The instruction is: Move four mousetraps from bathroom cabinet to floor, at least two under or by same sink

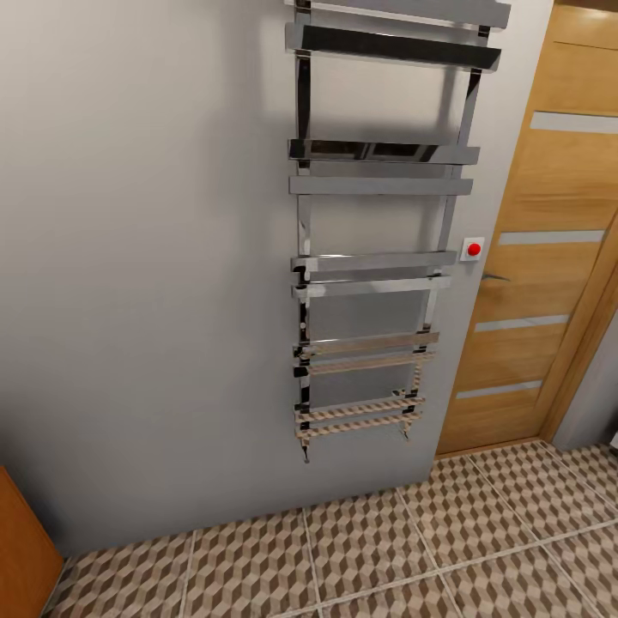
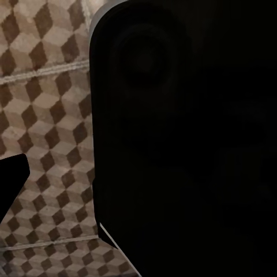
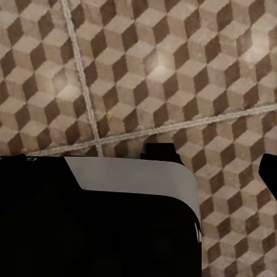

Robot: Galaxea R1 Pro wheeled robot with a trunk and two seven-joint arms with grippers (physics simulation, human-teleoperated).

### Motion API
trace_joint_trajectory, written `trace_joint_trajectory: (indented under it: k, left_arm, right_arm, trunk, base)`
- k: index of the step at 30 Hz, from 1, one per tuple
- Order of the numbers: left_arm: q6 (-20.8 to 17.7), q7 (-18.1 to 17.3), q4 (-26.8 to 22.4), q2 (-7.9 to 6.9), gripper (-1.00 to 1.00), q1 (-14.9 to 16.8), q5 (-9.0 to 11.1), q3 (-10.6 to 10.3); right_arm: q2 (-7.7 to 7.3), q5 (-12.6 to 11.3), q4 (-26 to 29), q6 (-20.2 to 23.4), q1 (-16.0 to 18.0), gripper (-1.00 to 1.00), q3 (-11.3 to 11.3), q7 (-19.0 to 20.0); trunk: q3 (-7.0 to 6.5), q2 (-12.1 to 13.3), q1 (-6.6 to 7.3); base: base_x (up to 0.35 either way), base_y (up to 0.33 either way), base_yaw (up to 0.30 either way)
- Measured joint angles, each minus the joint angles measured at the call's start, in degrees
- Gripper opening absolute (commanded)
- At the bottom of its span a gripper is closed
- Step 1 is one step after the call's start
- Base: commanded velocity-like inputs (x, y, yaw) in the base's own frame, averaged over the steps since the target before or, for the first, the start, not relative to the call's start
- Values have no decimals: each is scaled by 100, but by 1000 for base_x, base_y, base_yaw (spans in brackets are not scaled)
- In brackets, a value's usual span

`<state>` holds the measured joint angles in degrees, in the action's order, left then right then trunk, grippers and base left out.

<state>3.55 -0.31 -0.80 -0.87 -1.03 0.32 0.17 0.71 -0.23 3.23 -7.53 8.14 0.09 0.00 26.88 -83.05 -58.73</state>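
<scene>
Transit stage, by the look of it: facing a grey wall with chrome towel rail (image 1: 378, 257) mid-frame, patterned bathroom floor (image 1: 481, 532) along the bottom, cabinet (image 1: 21, 549) corner at lower left. No mousetraps on visible tiles, so placing seems undone. Cannot tell whether left gripper or right gripper is released or clenched.

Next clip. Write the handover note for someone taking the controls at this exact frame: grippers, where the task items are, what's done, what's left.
Grippers: right gripper looks open and empty over the bathroom floor; left gripper's state cannot be told, its wrist view mostly blocked by a dark body.
Head faces a grey wall with a chrome towel rail, wooden door to its right.
An orange-brown corner at lower left may be the cabinet.
No mousetraps in sight; nothing visibly placed. All four likely remain to be fetched.
</scene>
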Motion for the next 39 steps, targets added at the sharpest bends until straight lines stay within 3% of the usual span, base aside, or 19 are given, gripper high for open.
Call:
trace_joint_trajectory:
  k: [10,31,39]
  left_arm:
    - [4,5,0,0,100,0,0,7]
    - [5,3,0,-24,100,0,0,0]
    - [5,6,0,-20,100,0,0,0]
  right_arm:
    - [-1,11,1,0,0,100,0,0]
    - [7,27,1,-5,0,100,3,0]
    - [11,23,-1,-16,0,100,0,0]
  trunk:
    - [0,0,-1]
    - [0,0,-1]
    - [22,0,0]
  base:
    - [-38,0,0]
    - [-185,0,0]
    - [-1,0,141]
